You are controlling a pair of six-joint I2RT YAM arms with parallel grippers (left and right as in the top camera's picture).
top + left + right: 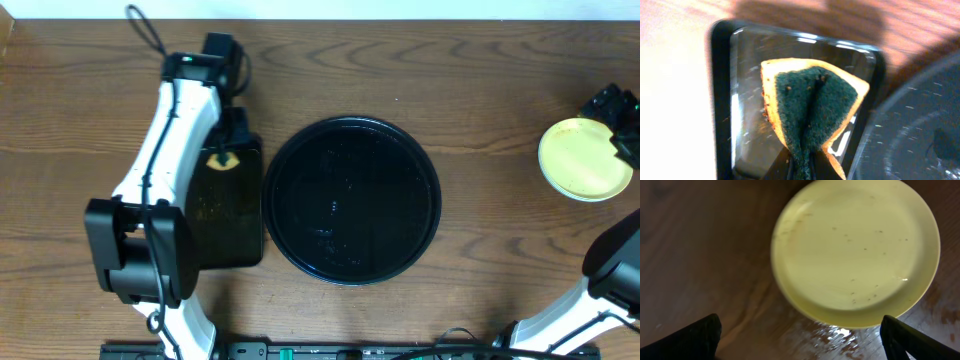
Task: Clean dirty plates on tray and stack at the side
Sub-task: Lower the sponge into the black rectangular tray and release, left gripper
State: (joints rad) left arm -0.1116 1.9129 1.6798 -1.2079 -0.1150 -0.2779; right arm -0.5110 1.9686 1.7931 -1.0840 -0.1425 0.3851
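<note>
The large round black tray (352, 200) sits mid-table with no plates on it; its rim also shows in the left wrist view (920, 130). A pale yellow plate (583, 160) lies on the table at the far right, and fills the right wrist view (855, 250); any plates under it are hidden. The mint plates do not show. My right gripper (800, 340) is open and empty, above the plate's far right edge. My left gripper (805, 170) is shut on a yellow and green sponge (812, 105), held over the small rectangular tray.
A smaller rectangular black tray (228, 205) lies left of the round tray, under the left arm; it also shows in the left wrist view (722, 100). Wet streaks (840, 335) are on the wood by the yellow plate. The right arm's base (610, 290) is at bottom right.
</note>
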